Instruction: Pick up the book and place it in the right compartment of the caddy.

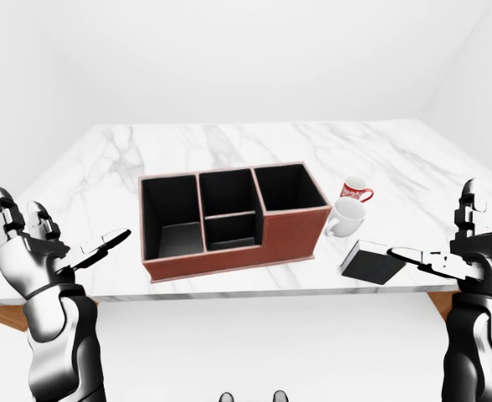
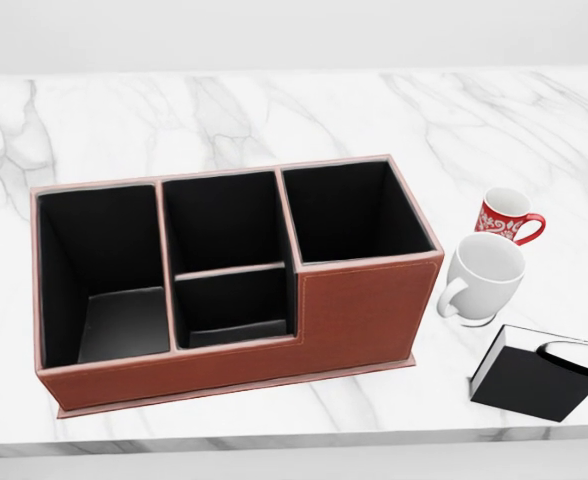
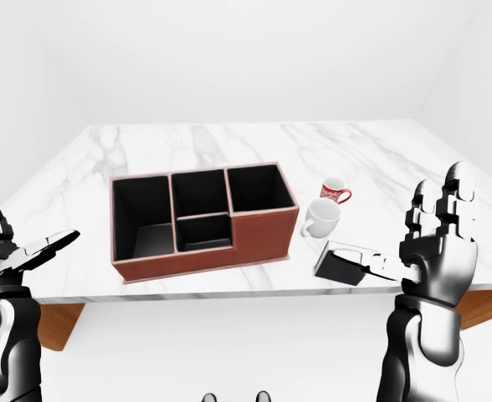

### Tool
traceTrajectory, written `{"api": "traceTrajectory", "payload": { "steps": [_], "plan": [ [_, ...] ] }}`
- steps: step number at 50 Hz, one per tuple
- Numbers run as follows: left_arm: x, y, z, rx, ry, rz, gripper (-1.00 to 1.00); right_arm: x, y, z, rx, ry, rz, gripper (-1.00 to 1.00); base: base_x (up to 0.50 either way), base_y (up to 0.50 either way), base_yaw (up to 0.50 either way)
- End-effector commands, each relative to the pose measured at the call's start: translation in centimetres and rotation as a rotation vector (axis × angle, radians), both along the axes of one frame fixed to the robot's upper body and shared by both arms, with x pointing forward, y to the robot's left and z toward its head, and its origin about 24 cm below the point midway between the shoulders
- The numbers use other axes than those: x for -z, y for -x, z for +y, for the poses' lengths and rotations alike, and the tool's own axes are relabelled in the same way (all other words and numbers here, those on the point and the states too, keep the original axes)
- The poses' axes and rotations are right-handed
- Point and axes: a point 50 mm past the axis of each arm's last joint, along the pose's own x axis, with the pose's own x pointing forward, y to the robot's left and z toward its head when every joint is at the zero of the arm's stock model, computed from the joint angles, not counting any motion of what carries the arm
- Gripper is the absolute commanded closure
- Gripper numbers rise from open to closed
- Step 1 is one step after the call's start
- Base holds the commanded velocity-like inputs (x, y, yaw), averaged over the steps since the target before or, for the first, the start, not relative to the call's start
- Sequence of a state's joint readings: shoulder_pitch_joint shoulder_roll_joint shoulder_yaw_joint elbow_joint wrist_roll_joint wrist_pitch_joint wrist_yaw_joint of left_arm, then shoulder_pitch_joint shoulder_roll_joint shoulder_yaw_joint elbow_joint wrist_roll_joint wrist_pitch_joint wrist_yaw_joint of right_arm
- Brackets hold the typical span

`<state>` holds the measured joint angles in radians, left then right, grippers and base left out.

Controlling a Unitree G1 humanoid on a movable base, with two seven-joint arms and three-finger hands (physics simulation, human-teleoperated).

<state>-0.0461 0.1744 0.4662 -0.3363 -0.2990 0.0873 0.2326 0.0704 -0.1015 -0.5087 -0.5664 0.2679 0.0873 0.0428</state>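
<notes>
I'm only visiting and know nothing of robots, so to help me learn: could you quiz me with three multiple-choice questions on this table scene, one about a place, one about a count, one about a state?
1. In the head view, where does the book stand relative to the caddy?
A. to its right
B. inside it
C. to its left

2. How many mugs stand on the table?
A. one
B. two
C. four

3. What is the state of the right hand?
A. closed round the book
B. holding a mug
C. open, holding nothing

Answers:
1 A: it rests on the marble by the lower right edge.
2 B: a white mug and a red mug.
3 C: its fingers are spread, and the book stands on its edge on the table.
</notes>
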Motion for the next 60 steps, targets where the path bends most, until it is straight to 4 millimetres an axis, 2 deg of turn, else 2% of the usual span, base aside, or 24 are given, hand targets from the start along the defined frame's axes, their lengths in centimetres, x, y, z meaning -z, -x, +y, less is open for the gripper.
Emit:
{"api": "traceTrajectory", "payload": {
  "steps": [1,18,33,38,39,40,42,43,44,45,47,52,54,55,56,59,60],
  "plan": [
    [0.0,0.0,0.1,-0.002,0.002,0.001,-1.0,0.0,0.0,0.0,0.0,0.0,0.001,-1.0,0.29,0.0,0.0],
    [0.0,-0.1,0.1,-0.003,0.002,0.001,-1.0,-0.3,0.2,-0.2,0.001,0.0,-0.013,-1.0,0.29,0.0,0.0],
    [0.4,-0.1,0.1,-0.001,0.007,0.017,-1.0,-0.1,0.2,-0.2,-0.002,-0.005,-0.005,-1.0,0.01,0.0,0.0],
    [0.1,0.0,0.1,-0.004,0.003,0.004,-1.0,-1.6,0.2,0.0,-0.02,0.055,-0.055,-1.0,0.0,0.0,0.0],
    [0.1,0.0,0.1,-0.005,0.002,0.004,-1.0,-2.3,0.4,-0.1,-0.015,0.077,-0.08,-1.0,0.0,0.0,0.0],
    [0.1,0.0,0.1,-0.006,0.002,0.005,-1.0,-4.0,1.0,-0.2,-0.014,0.14,-0.139,-1.0,0.0,0.0,0.0],
    [0.1,0.1,0.0,-0.006,0.001,0.004,-1.0,-5.4,1.6,0.0,-0.017,0.193,-0.193,-1.0,0.0,0.0,0.0],
    [0.1,0.1,0.1,-0.008,0.002,0.006,-1.0,-5.8,1.5,0.2,-0.025,0.216,-0.206,-1.0,0.0,0.0,0.0],
    [0.3,0.0,0.1,-0.008,0.005,0.012,-1.0,-5.3,1.1,0.3,-0.032,0.221,-0.175,-1.0,0.0,0.0,0.0],
    [0.3,0.1,0.2,-0.009,0.005,0.011,-1.0,-5.4,0.9,0.6,-0.039,0.25,-0.169,-1.0,0.0,0.0,0.0],
    [0.0,0.2,0.3,-0.015,0.004,-0.001,-1.0,-7.5,1.4,1.6,-0.05,0.352,-0.25,-1.0,0.0,0.0,0.0],
    [0.2,0.0,0.2,-0.013,0.004,0.01,-1.0,-10.1,2.3,3.2,-0.084,0.579,-0.321,-1.0,0.0,0.0,0.0],
    [0.3,-0.1,0.2,-0.011,0.005,0.014,-1.0,-10.5,2.1,3.8,-0.078,0.67,-0.303,-1.0,0.0,0.0,0.0],
    [0.3,0.0,0.3,-0.012,0.005,0.013,-1.0,-10.1,1.9,4.2,-0.101,0.734,-0.254,-1.0,0.0,0.0,0.0],
    [0.6,-0.2,0.4,-0.013,0.013,0.025,-1.0,-8.0,1.1,4.6,-0.144,0.888,-0.061,-1.0,0.0,0.0,0.0],
    [0.6,-0.1,0.3,-0.01,0.01,0.026,-1.0,-5.9,0.6,4.3,-0.151,0.95,0.118,-1.0,0.0,0.0,0.0],
    [0.7,-0.2,0.3,0.001,0.021,0.025,-1.0,2.2,0.2,0.9,-0.146,1.08,0.696,-1.0,0.0,0.0,0.0]
  ]
}}
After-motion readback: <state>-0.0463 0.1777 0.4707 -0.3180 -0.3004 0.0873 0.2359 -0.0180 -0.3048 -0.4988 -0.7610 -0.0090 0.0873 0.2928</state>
